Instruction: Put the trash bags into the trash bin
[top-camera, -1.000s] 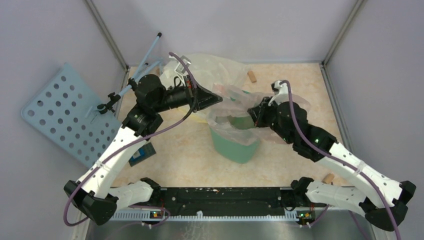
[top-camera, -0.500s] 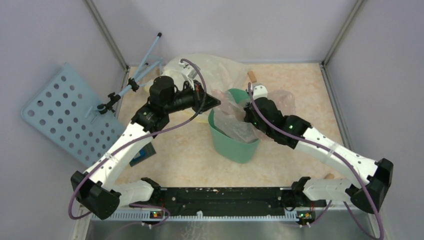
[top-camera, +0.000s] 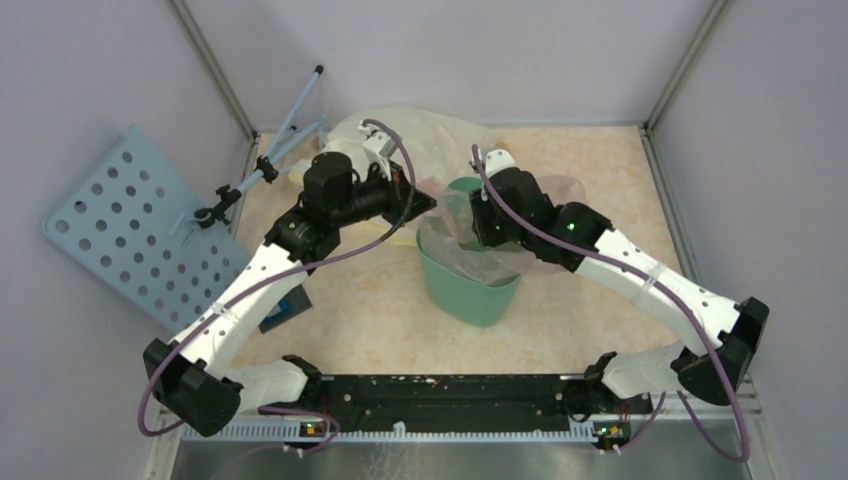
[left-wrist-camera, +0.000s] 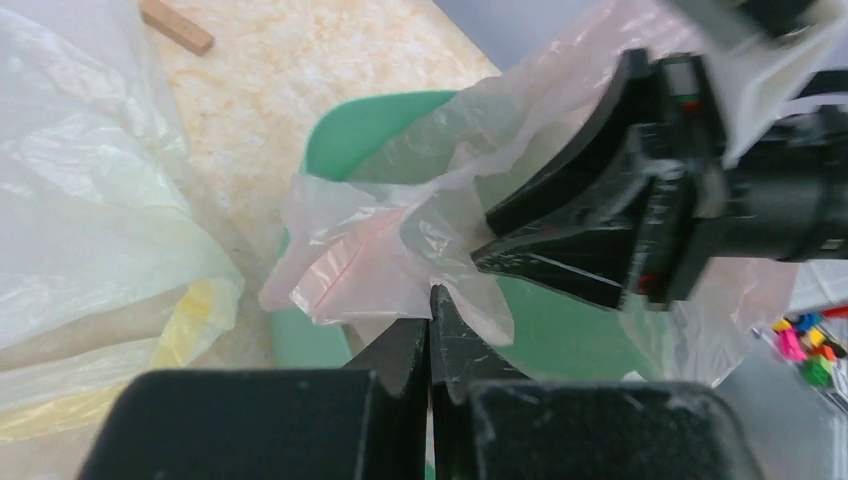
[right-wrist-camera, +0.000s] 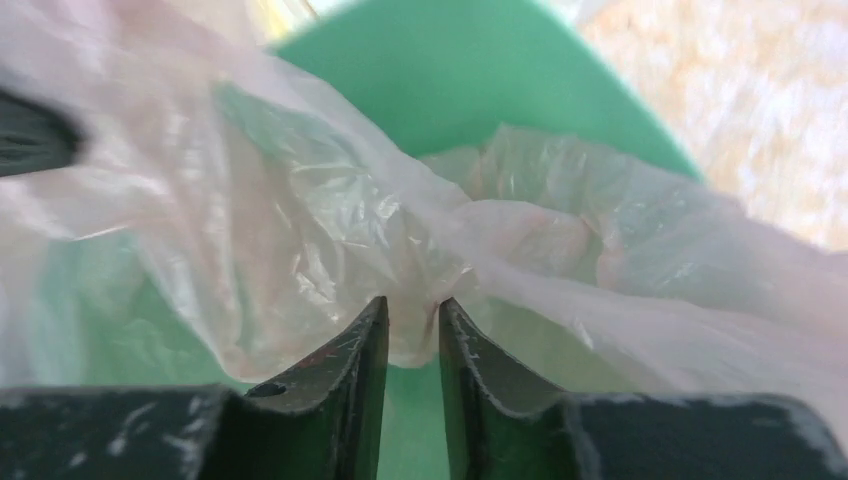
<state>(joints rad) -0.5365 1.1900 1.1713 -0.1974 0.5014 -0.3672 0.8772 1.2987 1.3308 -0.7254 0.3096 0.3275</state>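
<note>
Left end effector (left-wrist-camera: 430, 296) is clenched on the trash bag (left-wrist-camera: 360, 262), draped into the trash bin (left-wrist-camera: 340, 140) just ahead. Right end effector (right-wrist-camera: 412, 305) is slightly parted, apparently off the film; unpinned, the bag may billow out.

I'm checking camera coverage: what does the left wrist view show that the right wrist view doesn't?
Only left wrist: the wooden block, and the right gripper seen from outside. Both: that gripper's fingers, slightly apart at the film, and the pink bag over the green bin.
</note>
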